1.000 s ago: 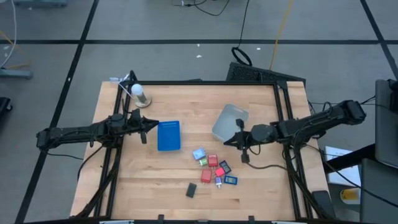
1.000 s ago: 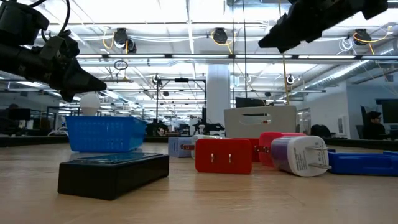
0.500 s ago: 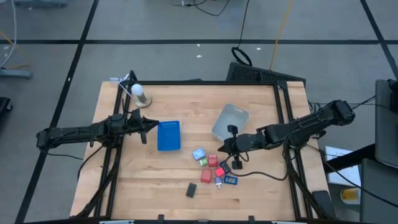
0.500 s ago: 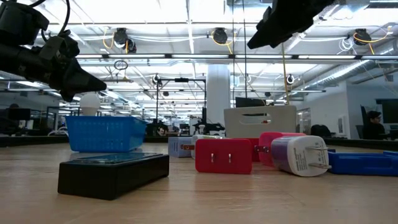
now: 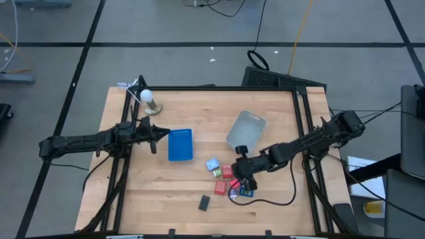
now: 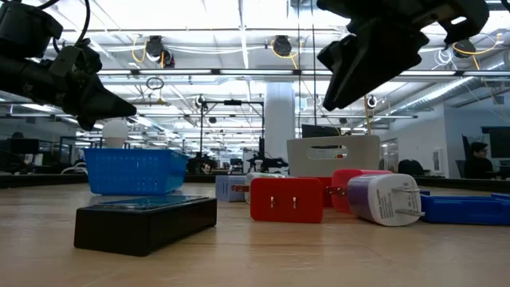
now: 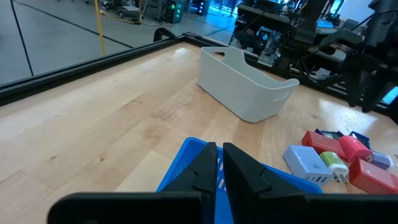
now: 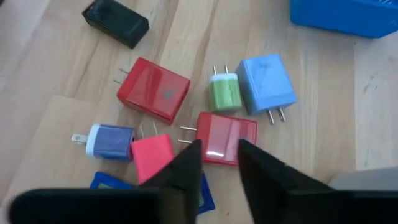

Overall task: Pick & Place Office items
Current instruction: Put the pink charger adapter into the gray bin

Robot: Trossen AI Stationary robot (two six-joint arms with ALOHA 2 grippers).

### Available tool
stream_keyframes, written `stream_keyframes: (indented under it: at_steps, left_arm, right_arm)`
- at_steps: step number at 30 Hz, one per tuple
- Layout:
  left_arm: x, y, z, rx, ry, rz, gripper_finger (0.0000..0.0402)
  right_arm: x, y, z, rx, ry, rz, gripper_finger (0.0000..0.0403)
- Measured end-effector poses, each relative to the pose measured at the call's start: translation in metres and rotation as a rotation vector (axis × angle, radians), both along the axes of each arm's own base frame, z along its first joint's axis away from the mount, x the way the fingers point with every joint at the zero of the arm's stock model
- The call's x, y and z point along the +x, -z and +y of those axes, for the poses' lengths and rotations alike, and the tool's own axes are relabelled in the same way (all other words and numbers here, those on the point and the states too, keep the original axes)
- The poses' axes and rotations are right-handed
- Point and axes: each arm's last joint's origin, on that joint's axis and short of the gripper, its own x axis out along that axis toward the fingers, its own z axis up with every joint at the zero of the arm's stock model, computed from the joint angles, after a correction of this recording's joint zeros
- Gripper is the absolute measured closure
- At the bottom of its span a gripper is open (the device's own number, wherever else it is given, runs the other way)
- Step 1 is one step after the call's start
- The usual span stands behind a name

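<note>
The office items are small plug-in chargers clustered on the wood. In the right wrist view I see two red ones [image 8: 153, 90] [image 8: 227, 138], a pinkish-red one, a green one [image 8: 225, 91], a light blue one [image 8: 266, 84], a blue-and-white one [image 8: 111, 140] and a black block [image 8: 116, 23] lying apart. My right gripper [image 8: 219, 146] [image 5: 239, 178] hovers open above the cluster, over the farther red charger, well clear of the table in the low view [image 6: 343, 88]. My left gripper [image 5: 158, 135] [image 7: 217, 149] waits shut at the left end of the blue tray [image 5: 180, 145].
The grey tub [image 5: 246, 130] stands just beyond the cluster, toward the far right. The blue tray lies left of centre. A white bulb-like object on a stand [image 5: 149, 99] sits in the far left corner. Bare wood lies along the near edge around the black block [image 5: 204, 202].
My right gripper has swung from beside the tub toward the table's near-left and come lower, ending above the cluster of chargers. The left arm and all the items have stayed where they were.
</note>
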Motion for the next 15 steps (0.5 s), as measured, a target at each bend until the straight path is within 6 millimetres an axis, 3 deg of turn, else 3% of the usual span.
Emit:
stream_keyframes:
  at_steps: [8,15]
  left_arm:
    - [0.0,0.0,0.0,0.003,0.002,0.001,0.0376]
    - [0.0,0.0,0.0,0.002,0.002,0.002,0.0376]
  right_arm:
    - [0.001,0.012,0.012,0.036,-0.004,0.041,0.0152]
    - [0.004,0.033,0.025,0.025,-0.023,0.091,0.0138]
